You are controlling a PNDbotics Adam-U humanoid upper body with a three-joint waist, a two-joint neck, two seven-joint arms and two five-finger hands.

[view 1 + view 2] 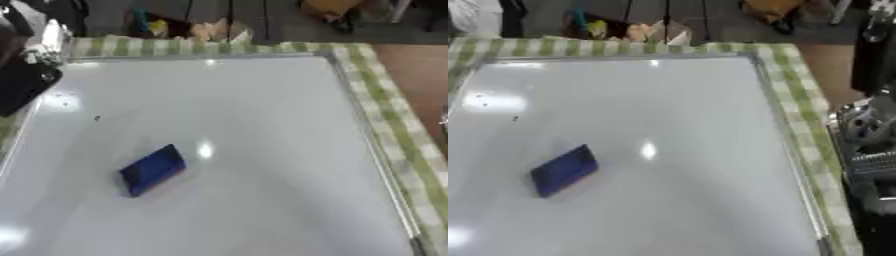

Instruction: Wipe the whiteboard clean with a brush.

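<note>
A blue block-shaped brush (153, 169) lies tilted on the white whiteboard (262, 125), left of its middle, and nothing touches it. A tiny dark mark (96, 118) shows on the board's left part. My left hand (24, 82) is a dark shape at the board's far left corner, well away from the brush. My right hand (866, 127) shows as grey and silver parts off the board's right side, over the cloth edge. Both hands are far from the brush.
The board lies on a green-checked cloth (385, 100) and has a thin metal frame (367, 145). Beyond the far edge sit boxes and mixed clutter (188, 27) on the floor. Brown tabletop (420, 75) shows at the right.
</note>
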